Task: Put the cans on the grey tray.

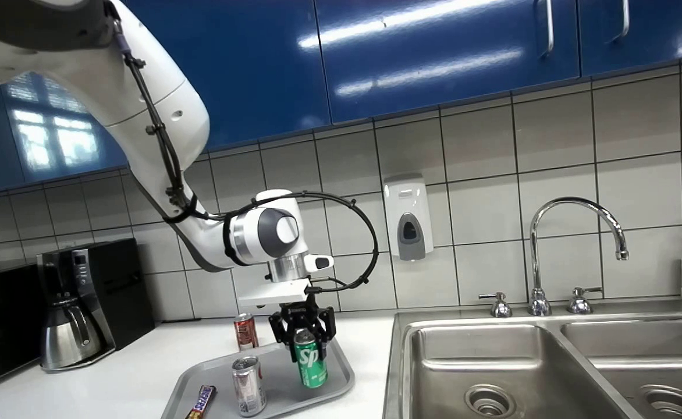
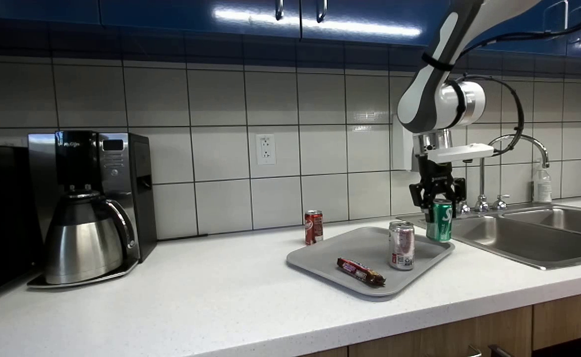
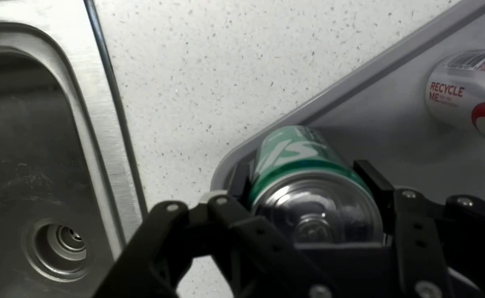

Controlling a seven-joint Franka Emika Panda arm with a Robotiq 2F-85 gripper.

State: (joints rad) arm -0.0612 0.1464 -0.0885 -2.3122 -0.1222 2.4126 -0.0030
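Note:
The green can is upright between the fingers of my gripper. Both fingers press its sides near the top in the wrist view. The can is at the sink-side corner of the grey tray; I cannot tell if its base touches the tray. The silvery grey can stands upright on the tray and shows partly in the wrist view. The dark red can stands on the counter behind the tray in both exterior views; it is out of the wrist view.
A wrapped snack bar lies on the tray. A coffee maker with a steel pot stands far along the counter. The steel sink with a tap is close beside the tray. Blue cupboards hang above.

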